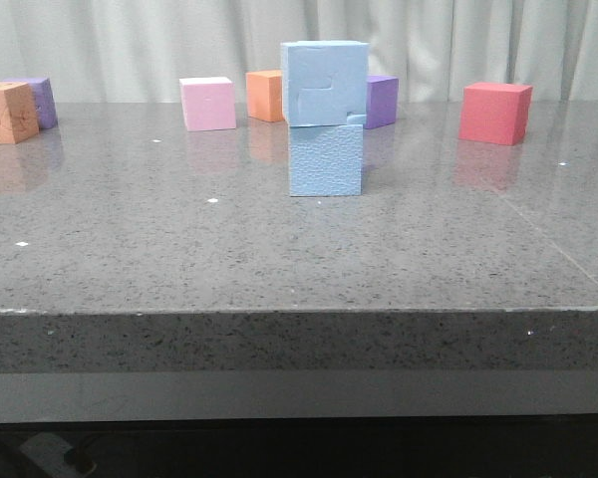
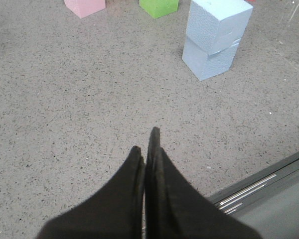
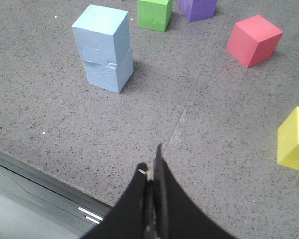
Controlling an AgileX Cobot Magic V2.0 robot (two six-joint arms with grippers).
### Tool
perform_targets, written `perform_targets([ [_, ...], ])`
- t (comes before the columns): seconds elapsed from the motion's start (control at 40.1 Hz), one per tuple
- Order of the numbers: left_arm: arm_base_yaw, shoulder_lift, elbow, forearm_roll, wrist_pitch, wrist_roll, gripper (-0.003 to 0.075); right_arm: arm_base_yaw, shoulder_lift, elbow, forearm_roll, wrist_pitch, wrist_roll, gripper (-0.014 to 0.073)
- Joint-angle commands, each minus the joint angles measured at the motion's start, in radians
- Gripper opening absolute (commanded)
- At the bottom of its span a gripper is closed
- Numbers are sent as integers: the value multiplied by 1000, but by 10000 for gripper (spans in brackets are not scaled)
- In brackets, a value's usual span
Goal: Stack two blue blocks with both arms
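left pincer (image 2: 148, 142) closed, right pincer (image 3: 152, 162) closed, blue blocks (image 1: 325, 118) stacked

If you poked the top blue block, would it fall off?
Probably it would slide or tip fairly easily. The top pale blue foam cube sits slightly askew on the bottom pale blue foam cube, overhanging one side. It looks like light foam, so a small push could move it. Its pebbled surface might grip a little, though. Both grippers are shut and well away from it.
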Motion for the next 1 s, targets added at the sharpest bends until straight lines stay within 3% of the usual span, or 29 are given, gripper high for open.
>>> perform_targets([
  [0.0, 0, -4, -27, 9, -76, -7, -20, -5, 0, -33, 8, -69, 0, -119],
  [0.598, 1, -27, -10, 9, -81, -7, -20, -5, 0, -33, 8, -68, 0, -119],
  [0.748, 136, -99, 37, 4, -129, -7, -20, -5, 0, -33, 8, -66, 0, -119],
  [0.972, 396, -262, 234, -147, -276, -7, -20, -5, 0, -33, 8, -66, 0, -119],
])
